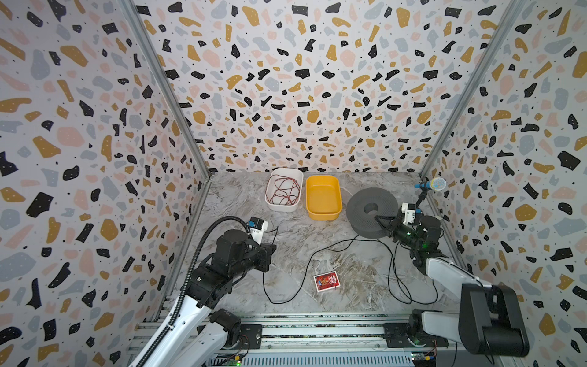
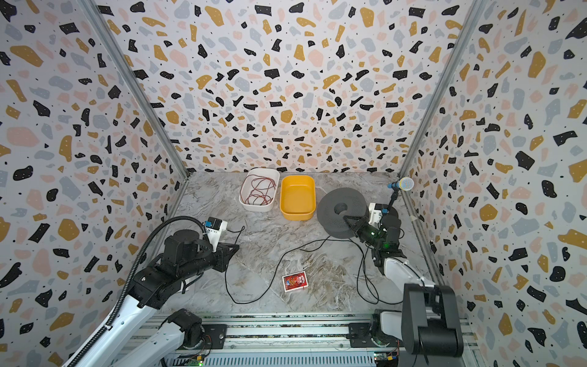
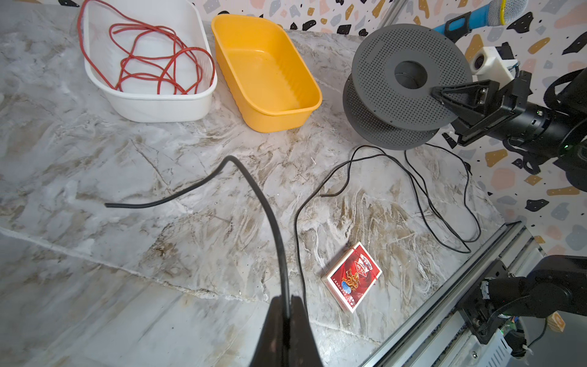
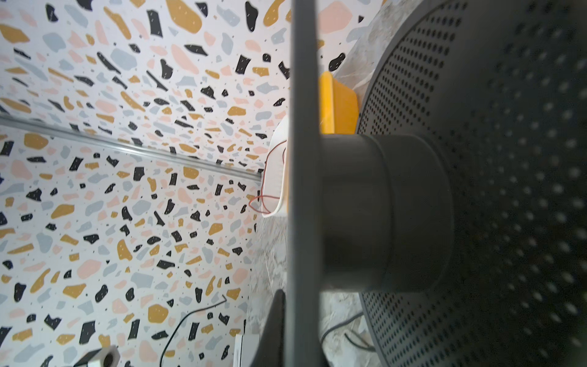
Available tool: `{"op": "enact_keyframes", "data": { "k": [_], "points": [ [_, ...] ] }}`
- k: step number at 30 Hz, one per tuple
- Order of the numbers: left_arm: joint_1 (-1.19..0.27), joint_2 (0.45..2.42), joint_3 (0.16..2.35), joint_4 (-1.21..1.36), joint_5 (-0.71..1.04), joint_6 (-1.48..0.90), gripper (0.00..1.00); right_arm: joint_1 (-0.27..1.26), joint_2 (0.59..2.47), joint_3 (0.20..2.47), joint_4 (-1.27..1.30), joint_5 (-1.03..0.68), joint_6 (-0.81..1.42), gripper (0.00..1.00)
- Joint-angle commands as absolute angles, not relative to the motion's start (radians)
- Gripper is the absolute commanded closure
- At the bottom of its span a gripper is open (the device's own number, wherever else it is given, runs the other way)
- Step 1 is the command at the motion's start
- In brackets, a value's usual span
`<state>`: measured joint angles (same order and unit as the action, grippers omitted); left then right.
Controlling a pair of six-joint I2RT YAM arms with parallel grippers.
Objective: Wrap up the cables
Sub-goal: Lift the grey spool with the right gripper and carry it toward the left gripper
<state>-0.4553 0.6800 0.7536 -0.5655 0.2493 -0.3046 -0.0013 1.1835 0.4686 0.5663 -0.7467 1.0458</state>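
Observation:
The cable (image 1: 307, 270) (image 2: 273, 275) is a long, thin black cord lying in loose loops across the marble floor, from the left arm to the grey spool (image 1: 371, 206) (image 2: 341, 206). My left gripper (image 1: 270, 249) (image 2: 234, 248) (image 3: 287, 303) is shut on the cable (image 3: 254, 187) close to one end, and the short free end sticks out past the jaws. My right gripper (image 1: 378, 219) (image 2: 347, 219) (image 4: 295, 305) is shut on the spool's upper perforated flange (image 4: 301, 159). The spool (image 3: 409, 70) is held up off the floor at the right.
A white tub (image 1: 283, 208) holding reddish wire and an empty yellow tub (image 1: 322, 197) stand side by side at the back. A red card pack (image 1: 326, 281) lies near the front. A blue microphone (image 1: 430, 184) juts out at the back right corner. Patterned walls close three sides.

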Motion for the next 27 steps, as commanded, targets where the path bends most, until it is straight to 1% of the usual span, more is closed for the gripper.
{"op": "enact_keyframes", "data": {
  "k": [1, 4, 8, 11, 13, 15, 17, 20, 25, 27],
  "points": [
    [-0.454, 0.686, 0.782, -0.527, 0.303, -0.286, 1.00, 0.071, 1.048, 0.464, 0.408, -0.737, 0.978, 1.00],
    [-0.454, 0.698, 0.792, -0.523, 0.354, -0.293, 1.00, 0.171, 1.001, 0.451, 0.389, -0.688, 1.012, 1.00],
    [-0.454, 0.678, 0.812, -0.511, 0.360, -0.322, 1.00, 0.337, 1.009, 0.438, 0.452, -0.591, 1.072, 1.00],
    [-0.454, 0.668, 0.828, -0.510, 0.340, -0.347, 1.00, 0.472, 1.078, 0.445, 0.546, -0.518, 1.120, 1.00],
    [-0.454, 0.666, 0.830, -0.517, 0.346, -0.357, 1.00, 0.553, 1.158, 0.474, 0.597, -0.492, 1.145, 1.00],
    [-0.454, 0.659, 0.809, -0.499, 0.351, -0.373, 1.00, 0.633, 1.246, 0.494, 0.701, -0.471, 1.163, 1.00],
    [-0.454, 0.655, 0.779, -0.471, 0.346, -0.402, 1.00, 0.686, 1.329, 0.541, 0.716, -0.453, 1.164, 1.00],
    [-0.454, 0.664, 0.770, -0.482, 0.344, -0.407, 1.00, 0.732, 1.452, 0.591, 0.831, -0.478, 1.189, 1.00],
    [-0.454, 0.646, 0.736, -0.485, 0.367, -0.412, 1.00, 0.769, 1.561, 0.649, 0.877, -0.454, 1.217, 1.00],
    [-0.453, 0.620, 0.671, -0.407, 0.408, -0.474, 1.00, 0.779, 1.615, 0.681, 0.883, -0.453, 1.227, 1.00]
  ]
}}
